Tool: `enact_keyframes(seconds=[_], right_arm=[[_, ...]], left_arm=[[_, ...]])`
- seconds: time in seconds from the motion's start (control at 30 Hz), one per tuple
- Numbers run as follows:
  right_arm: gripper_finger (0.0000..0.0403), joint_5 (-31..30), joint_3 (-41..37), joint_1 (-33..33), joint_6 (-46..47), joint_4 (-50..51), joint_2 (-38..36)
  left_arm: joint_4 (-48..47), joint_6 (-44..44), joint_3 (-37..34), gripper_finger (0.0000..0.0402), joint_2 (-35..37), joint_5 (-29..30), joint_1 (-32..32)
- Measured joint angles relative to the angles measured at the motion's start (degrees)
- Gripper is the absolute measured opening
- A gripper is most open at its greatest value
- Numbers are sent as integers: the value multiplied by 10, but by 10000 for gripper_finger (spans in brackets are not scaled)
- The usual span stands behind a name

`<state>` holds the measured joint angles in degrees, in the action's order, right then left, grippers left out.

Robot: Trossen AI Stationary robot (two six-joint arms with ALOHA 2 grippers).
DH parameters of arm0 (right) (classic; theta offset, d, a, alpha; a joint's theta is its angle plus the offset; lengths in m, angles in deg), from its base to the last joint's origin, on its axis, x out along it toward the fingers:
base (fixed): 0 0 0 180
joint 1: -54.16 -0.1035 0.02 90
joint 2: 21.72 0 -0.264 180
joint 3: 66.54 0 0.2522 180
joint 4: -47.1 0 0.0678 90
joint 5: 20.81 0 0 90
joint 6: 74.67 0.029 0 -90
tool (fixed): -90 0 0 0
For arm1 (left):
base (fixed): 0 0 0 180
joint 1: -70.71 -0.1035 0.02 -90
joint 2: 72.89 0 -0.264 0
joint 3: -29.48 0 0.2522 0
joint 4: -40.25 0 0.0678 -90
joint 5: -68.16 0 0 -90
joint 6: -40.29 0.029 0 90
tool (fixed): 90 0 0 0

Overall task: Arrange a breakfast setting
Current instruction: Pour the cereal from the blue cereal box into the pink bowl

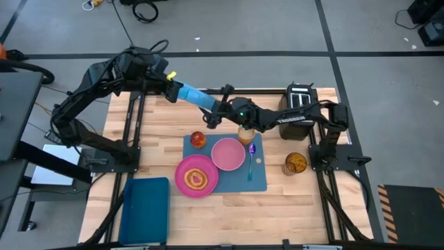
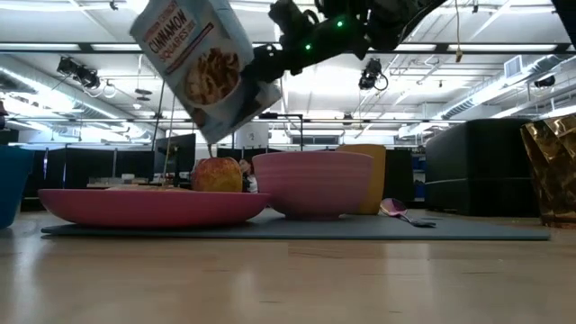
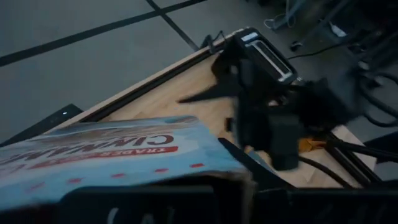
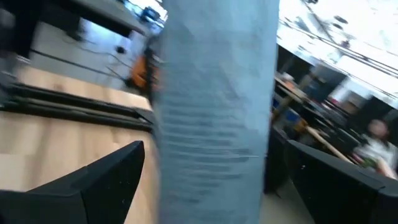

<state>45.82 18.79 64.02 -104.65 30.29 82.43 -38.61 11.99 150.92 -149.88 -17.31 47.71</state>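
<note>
While the plate (image 1: pixel 196 175), bowl (image 1: pixel 227 153), spoon (image 1: pixel 251 161) and apple (image 1: pixel 198 139) already sat on the placemat (image 1: pixel 260 179), your left pincer (image 1: pixel 168 86) gripped the cereal box (image 1: pixel 193 95) above the counter (image 1: pixel 277 215), your right pincer (image 1: pixel 215 114) was wide beside it.

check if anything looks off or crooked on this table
Only the cereal box stands out: it hangs tilted in the air above the table's far side, gripped at one end by the left gripper, while the right gripper stands open at its other end. The plate, bowl, spoon and apple sit neatly on the placemat.
</note>
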Motion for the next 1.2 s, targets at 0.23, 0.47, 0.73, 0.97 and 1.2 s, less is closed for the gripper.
enact_keyframes(seconds=[0.23,0.47,0.73,0.97,1.2], right_arm=[[389,9,2,18,29,-4,-3],[316,25,2,27,55,-2,-3],[182,36,2,28,62,-3,-3],[95,36,3,28,63,-2,-3],[50,39,1,18,85,43,-33]], left_arm=[[17,2,-2,5,0,-2,19],[27,9,-2,8,0,0,21],[58,80,-3,12,0,-1,26],[68,149,-3,39,1,3,19],[120,254,-3,141,40,3,-19]])
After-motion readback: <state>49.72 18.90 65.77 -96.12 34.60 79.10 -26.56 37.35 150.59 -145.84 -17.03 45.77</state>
